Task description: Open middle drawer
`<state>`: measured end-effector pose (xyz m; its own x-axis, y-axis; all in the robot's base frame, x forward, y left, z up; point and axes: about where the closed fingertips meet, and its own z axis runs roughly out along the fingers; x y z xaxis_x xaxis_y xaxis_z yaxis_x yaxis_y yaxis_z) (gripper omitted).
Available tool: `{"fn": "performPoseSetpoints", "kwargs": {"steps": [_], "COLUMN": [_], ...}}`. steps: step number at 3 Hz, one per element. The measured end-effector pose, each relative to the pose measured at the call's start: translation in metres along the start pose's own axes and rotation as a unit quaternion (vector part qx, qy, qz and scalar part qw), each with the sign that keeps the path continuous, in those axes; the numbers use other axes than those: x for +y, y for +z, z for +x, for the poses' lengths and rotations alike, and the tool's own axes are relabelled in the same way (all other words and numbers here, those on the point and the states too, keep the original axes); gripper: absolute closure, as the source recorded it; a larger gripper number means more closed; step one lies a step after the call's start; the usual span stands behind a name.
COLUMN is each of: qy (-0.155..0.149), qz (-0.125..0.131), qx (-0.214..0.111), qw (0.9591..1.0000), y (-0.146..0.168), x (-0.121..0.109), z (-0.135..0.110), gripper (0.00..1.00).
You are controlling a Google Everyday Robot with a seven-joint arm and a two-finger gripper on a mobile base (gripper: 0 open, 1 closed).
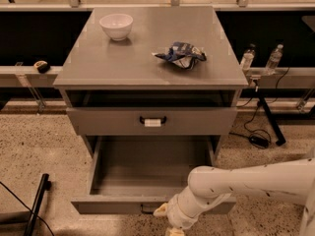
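Gripper (165,214) sits low at the front of the table (147,36), pressed up against the front panel of the middle drawer (108,204), about where the drawer's handle is. From here I cannot tell whether it is open or closed, or whether it has hold of the handle; the white arm (246,181) reaches in from the table's right side and covers the right end of that panel.

The middle drawer stands far out of the table's front, and I can see straight down into its deep grey box. Above it, under the table's top, the top drawer (98,122) is out only a little. Its black handle carries a white tag (152,123); any writing on it is too small for me to read.

On the table's top, a white bowl (116,26) stands towards the back left. A crumpled blue-and-white snack bag (180,54) lies right of centre, well apart from the bowl; I cannot make out its print. Just off the table's right edge stand two clear water bottles (247,58), side by side.
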<state>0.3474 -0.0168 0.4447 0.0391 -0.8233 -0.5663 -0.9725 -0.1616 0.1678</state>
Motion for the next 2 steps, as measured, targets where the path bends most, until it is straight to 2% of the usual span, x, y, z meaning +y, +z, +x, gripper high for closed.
{"fn": "performPoseSetpoints", "kwargs": {"steps": [2], "qy": [0.002], "qz": [0.005], "qx": [-0.013], "qw": [0.9999], "y": [-0.0068], "x": [0.0066], "z": [-0.0059], "gripper": [0.22]}}
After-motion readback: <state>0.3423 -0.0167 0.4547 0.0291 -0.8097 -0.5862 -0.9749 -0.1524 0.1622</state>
